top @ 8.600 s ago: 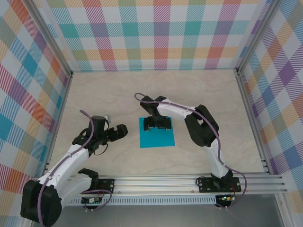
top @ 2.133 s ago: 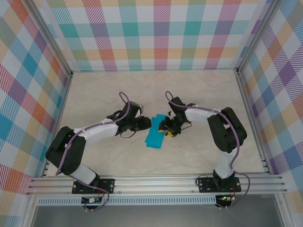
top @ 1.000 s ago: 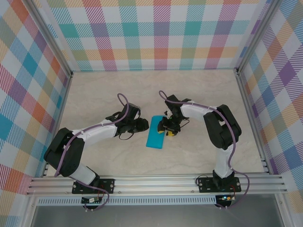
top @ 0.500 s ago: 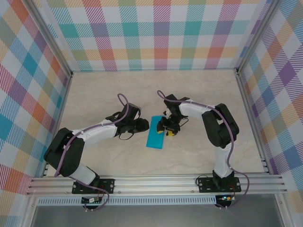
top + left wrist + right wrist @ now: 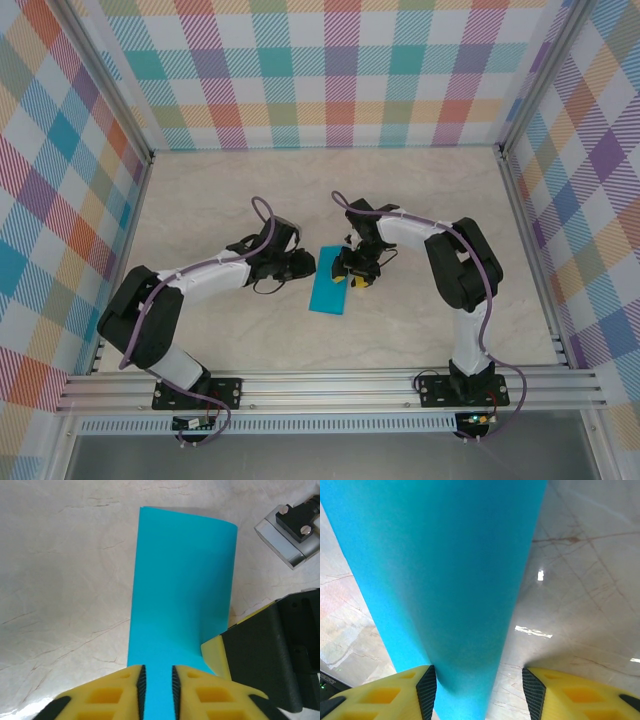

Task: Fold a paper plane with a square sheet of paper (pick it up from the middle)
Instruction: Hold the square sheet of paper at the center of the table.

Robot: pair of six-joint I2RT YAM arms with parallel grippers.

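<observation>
The square sheet of paper (image 5: 328, 283) is teal-blue and lies on the table folded over into a long narrow strip, not a paper plane shape. My left gripper (image 5: 308, 264) is at the strip's upper left end. In the left wrist view its jaws (image 5: 158, 677) stand a narrow gap apart, with the flat paper (image 5: 182, 580) running under that gap. My right gripper (image 5: 352, 275) is at the strip's right side. Its jaws (image 5: 479, 690) are about half open, and the rounded fold of the paper (image 5: 445, 570) lies between them against the left pad (image 5: 427, 692).
The marble-patterned tabletop (image 5: 220, 200) has free room all round the paper. Checked walls close the back and sides, and a metal rail (image 5: 330, 385) runs along the near edge. The right gripper's yellow finger (image 5: 215, 655) sits close beside the left gripper.
The left gripper's jaws have narrowed over the paper. Both arms and the folded strip have stayed almost where they were.
</observation>
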